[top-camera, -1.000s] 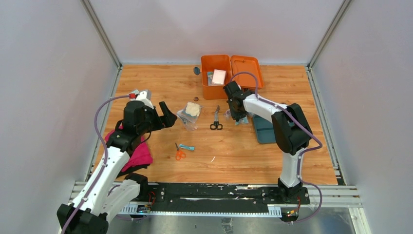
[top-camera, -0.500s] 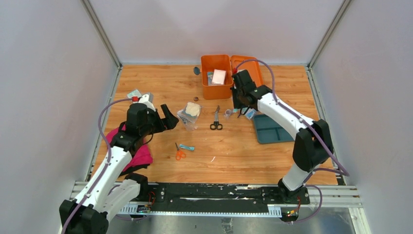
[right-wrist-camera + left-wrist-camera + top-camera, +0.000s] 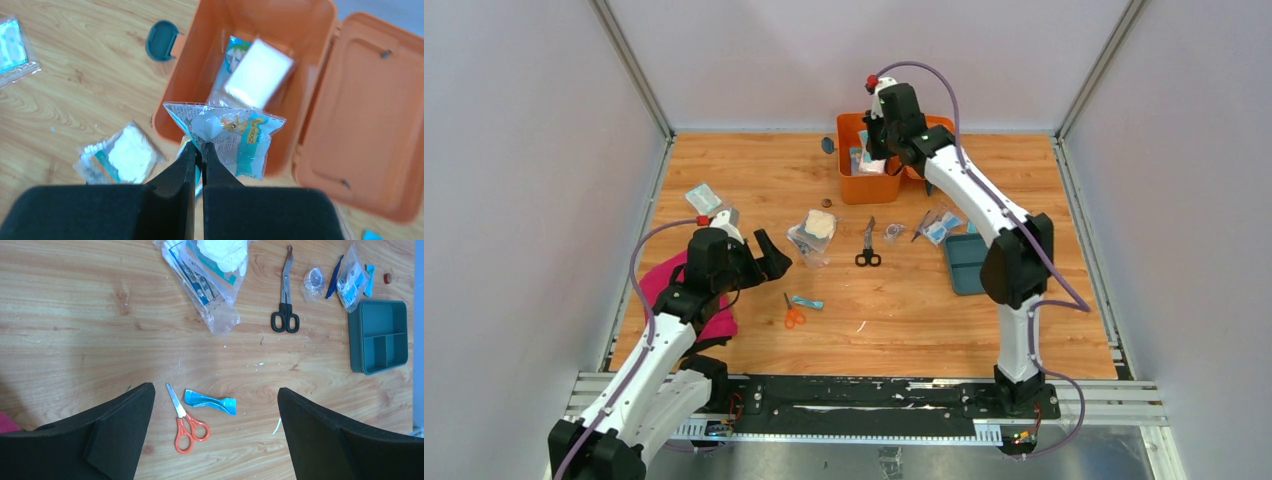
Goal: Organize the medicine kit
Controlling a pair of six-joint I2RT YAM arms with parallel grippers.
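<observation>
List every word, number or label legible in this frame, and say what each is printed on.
"25cm", with the characters after it blurred: on the clear packet pinched in the right hand.
Other print on that packet: too small to read.
Teal print on the plastic bag lying on the table: blurred, unreadable.
Orange box: no marking visible.

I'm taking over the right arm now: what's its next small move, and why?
Probably ease the right gripper a little farther over the medicine kit before opening. It is shut on a clear packet that hangs across the open kit's rim in the wrist view, so released here it might catch the edge or fall outside.
</observation>
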